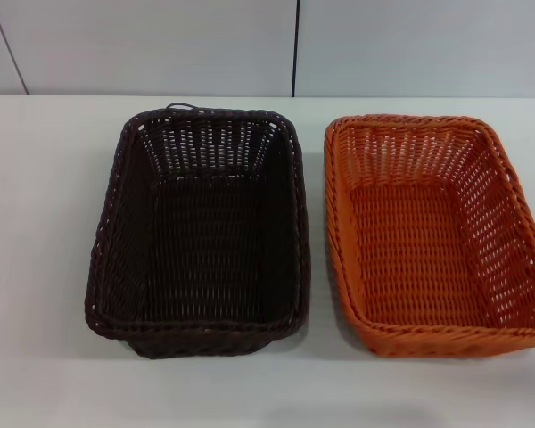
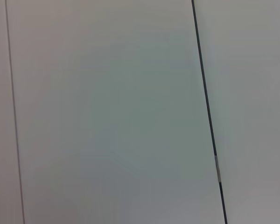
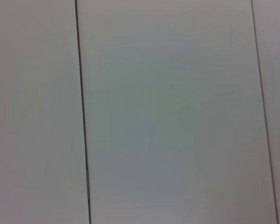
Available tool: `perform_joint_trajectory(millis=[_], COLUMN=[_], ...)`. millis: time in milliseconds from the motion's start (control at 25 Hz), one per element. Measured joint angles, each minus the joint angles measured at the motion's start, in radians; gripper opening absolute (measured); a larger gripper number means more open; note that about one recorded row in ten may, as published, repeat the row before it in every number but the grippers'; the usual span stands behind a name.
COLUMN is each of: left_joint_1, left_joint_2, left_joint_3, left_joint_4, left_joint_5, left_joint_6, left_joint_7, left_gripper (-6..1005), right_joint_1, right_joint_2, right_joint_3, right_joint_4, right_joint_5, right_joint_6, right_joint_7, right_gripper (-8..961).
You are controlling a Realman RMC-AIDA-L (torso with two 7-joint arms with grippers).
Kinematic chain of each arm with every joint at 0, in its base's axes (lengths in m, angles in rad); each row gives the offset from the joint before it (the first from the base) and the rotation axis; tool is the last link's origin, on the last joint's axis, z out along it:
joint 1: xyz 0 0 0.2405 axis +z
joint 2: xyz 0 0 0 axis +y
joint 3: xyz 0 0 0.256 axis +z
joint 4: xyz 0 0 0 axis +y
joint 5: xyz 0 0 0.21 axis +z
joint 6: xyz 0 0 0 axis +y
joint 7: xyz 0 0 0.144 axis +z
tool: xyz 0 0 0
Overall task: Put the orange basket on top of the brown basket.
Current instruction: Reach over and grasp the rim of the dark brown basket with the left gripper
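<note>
The orange basket (image 1: 432, 232) stands upright and empty on the white table at the right of the head view. The brown basket (image 1: 201, 227) stands upright and empty beside it, near the middle-left, a small gap between the two. Neither basket rests on the other. Neither gripper shows in any view. Both wrist views show only pale wall panels with dark seams.
The white table (image 1: 45, 267) reaches to the front edge of the head view. A pale panelled wall (image 1: 160, 45) with a dark vertical seam stands behind the table. Faint shadows lie at the table's far left edge.
</note>
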Motion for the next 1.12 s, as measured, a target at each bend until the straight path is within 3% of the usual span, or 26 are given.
perform_joint_trajectory(millis=[360,400,480,520,560,600,640,680,760,800,840,880,1000,1080,1120], left_joint_1=[-0.007,-0.005,0.025,0.025,0.058,0.058,0.116,0.116,0.197,0.197,0.229,0.229,0.232,0.232,0.220], left_joint_2=[0.004,0.007,0.028,0.028,0.039,0.039,0.045,0.045,0.023,0.023,0.012,0.012,0.011,0.011,0.012], left_joint_3=[0.009,0.010,-0.009,-0.009,-0.050,-0.050,-0.127,-0.127,-0.234,-0.234,-0.298,-0.298,-0.430,-0.430,-0.481], left_joint_4=[-0.025,-0.051,-0.218,-0.218,-0.360,-0.360,-0.581,-0.581,-0.862,-0.862,-1.007,-1.007,-1.185,-1.185,-1.224], left_joint_5=[0.005,0.006,0.006,0.006,0.006,0.006,0.006,0.006,0.007,0.007,0.004,0.004,-0.002,-0.002,-0.002], left_joint_6=[-0.012,-0.030,-0.180,-0.180,-0.308,-0.308,-0.519,-0.519,-0.832,-0.832,-1.020,-1.020,-1.390,-1.390,-1.514], left_joint_7=[0.002,0.008,0.111,0.111,0.200,0.200,0.319,0.319,0.454,0.454,0.491,0.491,0.435,0.435,0.407], left_gripper=[784,784,784,783,783,782,780,779,776,775,774,772,768,765,764], right_joint_1=[0.005,0.006,0.008,0.010,0.013,0.013,0.016,0.018,0.021,0.021,0.022,0.022,0.023,0.024,0.026], right_joint_2=[0.000,0.000,0.000,-0.001,-0.001,-0.001,-0.001,-0.002,-0.003,-0.003,-0.003,-0.003,-0.003,-0.004,-0.004], right_joint_3=[-0.001,-0.001,-0.001,0.000,0.000,0.000,0.000,0.000,0.005,0.005,0.006,0.006,0.007,0.008,0.008], right_joint_4=[-0.005,-0.006,-0.008,-0.009,-0.009,-0.009,-0.009,-0.009,-0.009,-0.009,-0.009,-0.009,-0.010,-0.011,-0.010], right_joint_5=[0.000,0.000,0.000,0.000,-0.001,-0.001,-0.001,-0.001,-0.001,-0.001,-0.001,-0.001,-0.001,-0.001,-0.001], right_joint_6=[-0.009,-0.013,-0.030,-0.039,-0.048,-0.048,-0.058,-0.067,-0.087,-0.087,-0.093,-0.093,-0.104,-0.114,-0.116], right_joint_7=[0.000,0.000,0.000,0.000,0.000,0.000,0.000,0.000,0.000,0.000,0.000,0.000,0.000,0.001,0.004], right_gripper=[791,791,790,790,790,790,790,790,790,790,790,790,790,790,790])
